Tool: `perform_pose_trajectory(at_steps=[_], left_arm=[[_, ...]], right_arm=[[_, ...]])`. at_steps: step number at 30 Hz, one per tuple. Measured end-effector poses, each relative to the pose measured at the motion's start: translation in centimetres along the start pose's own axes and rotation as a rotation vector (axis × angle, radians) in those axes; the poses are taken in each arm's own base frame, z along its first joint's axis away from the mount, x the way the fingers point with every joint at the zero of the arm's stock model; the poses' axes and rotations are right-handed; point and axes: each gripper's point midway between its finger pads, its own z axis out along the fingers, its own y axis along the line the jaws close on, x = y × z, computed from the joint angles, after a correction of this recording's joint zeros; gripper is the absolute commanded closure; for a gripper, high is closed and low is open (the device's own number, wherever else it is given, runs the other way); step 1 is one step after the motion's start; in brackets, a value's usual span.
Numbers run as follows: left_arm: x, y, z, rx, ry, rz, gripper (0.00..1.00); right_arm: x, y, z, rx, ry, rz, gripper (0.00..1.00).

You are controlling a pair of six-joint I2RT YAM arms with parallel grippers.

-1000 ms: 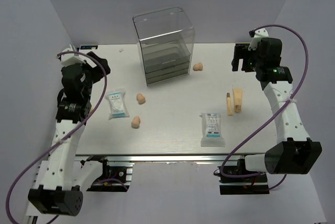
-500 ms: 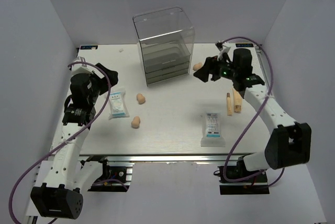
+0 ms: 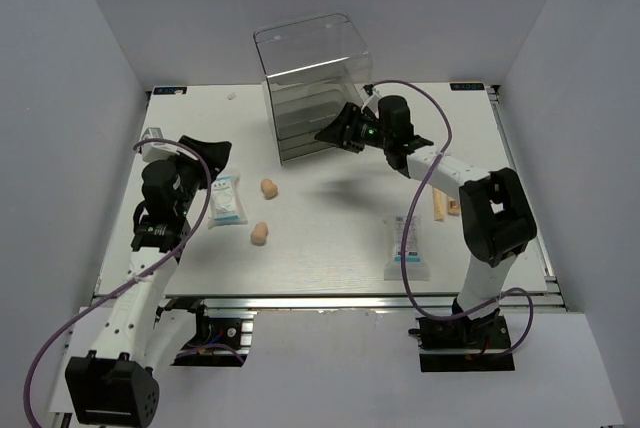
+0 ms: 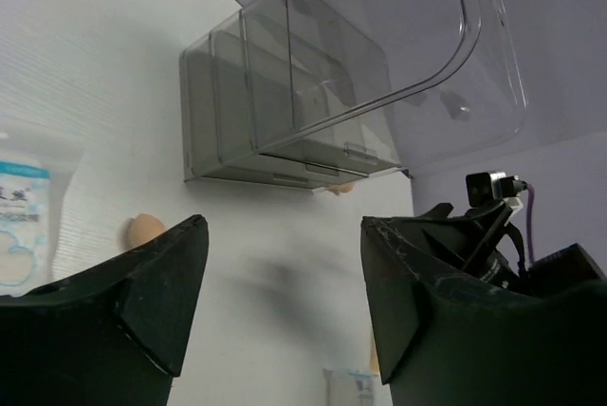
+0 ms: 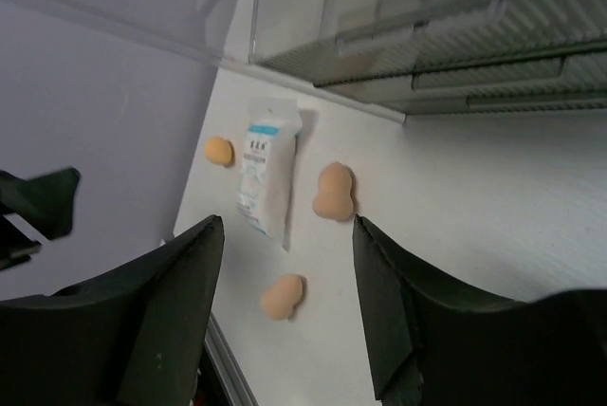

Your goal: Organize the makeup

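Two peach sponges (image 3: 268, 188) (image 3: 260, 234) lie left of the table's centre, next to a white-and-blue sachet (image 3: 225, 200). In the right wrist view they show as sponges (image 5: 333, 192) (image 5: 284, 296) beside the sachet (image 5: 266, 178), with another sponge (image 5: 219, 150) beyond it. A second sachet (image 3: 407, 243) lies front right. The beige stick (image 3: 437, 206) and tube (image 3: 454, 206) lie right of it, partly behind the right arm. My left gripper (image 3: 210, 153) is open and empty above the left sachet. My right gripper (image 3: 335, 135) is open and empty, well above the table in front of the drawer box.
The tall clear drawer box (image 3: 315, 88) stands at the back centre with its drawers shut; it also shows in the left wrist view (image 4: 313, 102) and the right wrist view (image 5: 427, 27). The right arm stretches across the table's right half. Grey walls enclose the table.
My right arm has swung from the back right corner leftward and down to the front of the drawer box, covering the sponge there. My left gripper has moved a little rightward and lower.
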Motion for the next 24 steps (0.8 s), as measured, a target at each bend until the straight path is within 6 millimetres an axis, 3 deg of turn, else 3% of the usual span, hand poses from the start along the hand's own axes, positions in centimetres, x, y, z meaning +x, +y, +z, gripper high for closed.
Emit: perform_pose_trajectory(at_steps=[7,15,24], left_arm=[[1.8,0.3,2.1,-0.001,0.062,-0.081,0.12],[0.0,-2.0,2.8,0.051,0.026,-0.079,0.04],[1.9,-2.3,4.3,0.044,0.077,-0.083,0.06]], right_arm=[[-5.2,-0.2,3.0,0.015,-0.141,0.074,0.46],[-6.1,-1.4,3.3,0.053,-0.226,0.180,0.48],[-5.9,-2.3,3.3,0.075,-0.255,0.239,0.49]])
